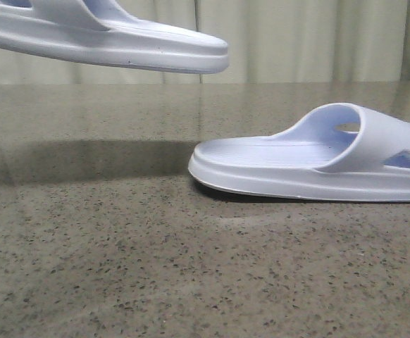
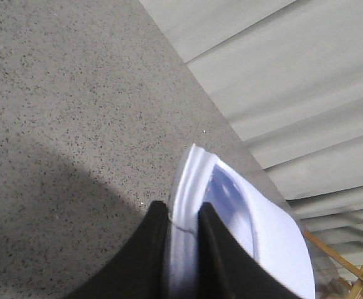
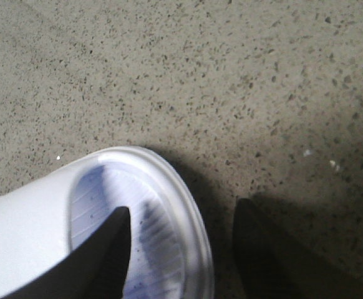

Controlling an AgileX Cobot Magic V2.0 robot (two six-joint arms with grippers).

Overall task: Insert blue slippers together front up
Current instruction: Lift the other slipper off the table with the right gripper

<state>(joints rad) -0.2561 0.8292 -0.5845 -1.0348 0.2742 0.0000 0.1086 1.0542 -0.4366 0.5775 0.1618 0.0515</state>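
Two pale blue-white slippers show. One slipper (image 1: pixel 120 42) hangs in the air at the upper left of the front view, sole down and nearly level. My left gripper (image 2: pixel 183 218) is shut on the sole edge of this slipper (image 2: pixel 275 243). The other slipper (image 1: pixel 318 165) lies sole down on the table at the right, strap to the right. My right gripper (image 3: pixel 183 208) is open astride the rim of that slipper (image 3: pixel 38 224): one finger over the ribbed footbed, the other over the table beside it. Neither gripper shows in the front view.
The speckled grey-brown stone table (image 1: pixel 120 246) fills the lower part of the front view. A pale pleated curtain (image 1: pixel 296 42) hangs behind its far edge. A wooden frame (image 2: pixel 356 274) shows at a corner of the left wrist view.
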